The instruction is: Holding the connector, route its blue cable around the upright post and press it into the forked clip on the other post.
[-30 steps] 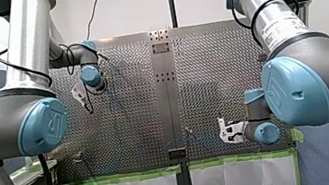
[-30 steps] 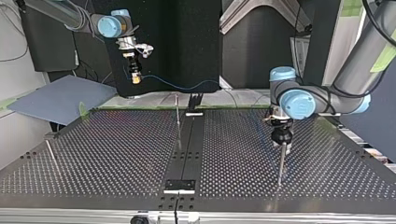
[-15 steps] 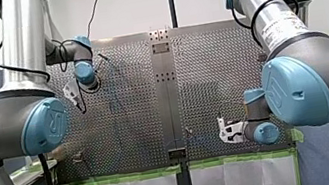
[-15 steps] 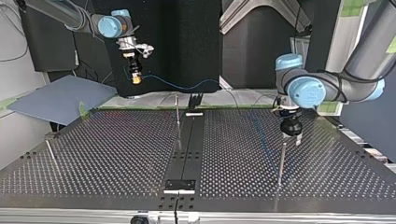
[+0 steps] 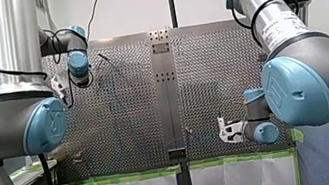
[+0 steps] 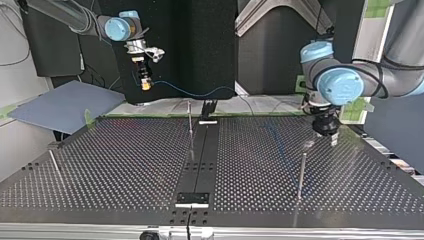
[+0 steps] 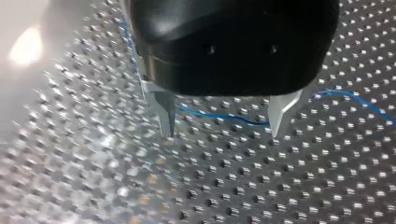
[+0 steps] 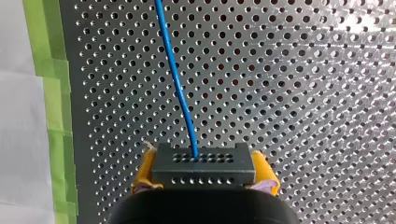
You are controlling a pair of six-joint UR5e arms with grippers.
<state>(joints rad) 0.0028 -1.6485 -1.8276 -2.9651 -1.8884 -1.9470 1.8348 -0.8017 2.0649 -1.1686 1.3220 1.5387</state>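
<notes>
Left tool (image 5: 63,89) hangs well apart from right tool (image 5: 230,131) (above table (image 5: 200,76)).

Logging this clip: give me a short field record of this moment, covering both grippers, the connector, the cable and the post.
Right gripper: shut on the connector, yellow pads at both its sides
Connector: dark block, held above the table
Cable: blue, leaves the connector and runs across the table
Left gripper: open, metal fingers apart with the cable beyond them, not gripping it
Post: upright, apart from the left gripper in the top view
Routing: whether the cable bends around the post cannot be told
</notes>
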